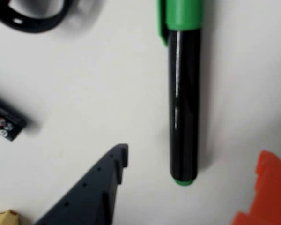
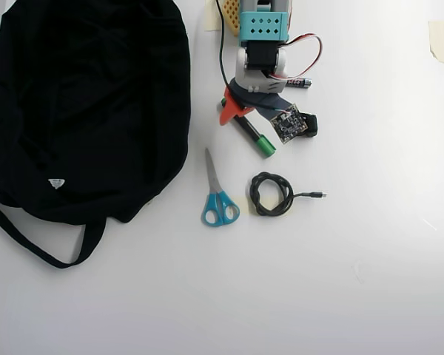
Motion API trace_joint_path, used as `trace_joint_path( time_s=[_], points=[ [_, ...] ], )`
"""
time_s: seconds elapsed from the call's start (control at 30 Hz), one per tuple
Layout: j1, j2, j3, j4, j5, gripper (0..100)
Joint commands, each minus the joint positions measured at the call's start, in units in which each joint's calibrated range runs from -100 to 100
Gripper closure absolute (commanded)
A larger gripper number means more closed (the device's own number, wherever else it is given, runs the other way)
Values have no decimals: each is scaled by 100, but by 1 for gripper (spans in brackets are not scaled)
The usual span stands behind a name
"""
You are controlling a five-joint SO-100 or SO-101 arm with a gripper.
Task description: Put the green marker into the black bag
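The green marker [image 1: 183,93] lies flat on the white table, green cap at the top of the wrist view and small green tail at the bottom. My gripper [image 1: 195,157] is open and low over the tail end. Its dark blue finger [image 1: 96,187] is to the left of the barrel and its orange finger [image 1: 267,192] to the right, neither touching it. In the overhead view the marker [image 2: 254,136] lies slanted just below my gripper [image 2: 242,112]. The black bag [image 2: 89,103] fills the upper left there, well left of the marker.
A small black battery [image 1: 4,123] lies left of the marker in the wrist view, but above and right of it in the overhead view [image 2: 300,83]. A black band-like thing [image 1: 35,16] is at the wrist view's top left. Blue-handled scissors [image 2: 218,196] and a coiled black cable [image 2: 271,194] lie below the marker.
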Motion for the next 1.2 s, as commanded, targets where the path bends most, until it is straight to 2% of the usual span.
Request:
trace_joint_path(
  time_s=[0.0,0.27,0.97,1.17],
  points=[
    [-53,-70,184,-353,-25,65],
    [-38,-54,642,-965,-25,65],
    [-8,-29,714,-1206,-30,65],
    [-8,511,454,-1197,-30,65]
  ],
)
